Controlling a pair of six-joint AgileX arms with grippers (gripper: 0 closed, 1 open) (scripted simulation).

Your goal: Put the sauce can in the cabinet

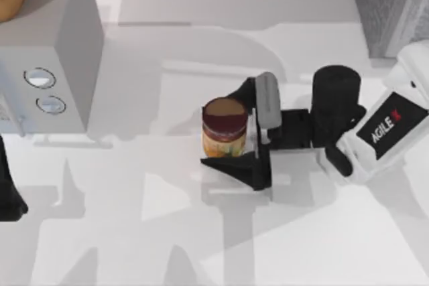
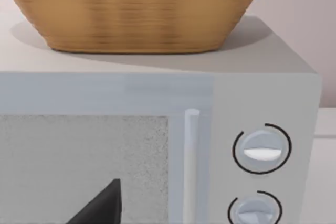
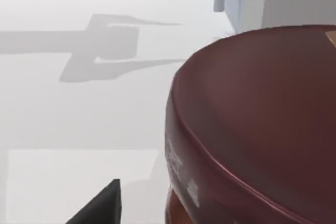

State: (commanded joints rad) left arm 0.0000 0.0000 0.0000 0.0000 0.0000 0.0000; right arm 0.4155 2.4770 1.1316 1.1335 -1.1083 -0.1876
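The sauce can (image 1: 224,127) stands upright on the white table (image 1: 134,232), just left of the frame's centre in the top view. The right gripper (image 1: 231,127) reaches in sideways from the AgileX arm at the right, its dark fingers (image 1: 234,165) spread either side of the can, not visibly pinching it. This looks like the grasping step; next the fingers must close before lifting toward the grey cabinet (image 1: 57,45) in the upper left. The left gripper (image 1: 8,192) sits parked at the left edge; I cannot tell its finger state.
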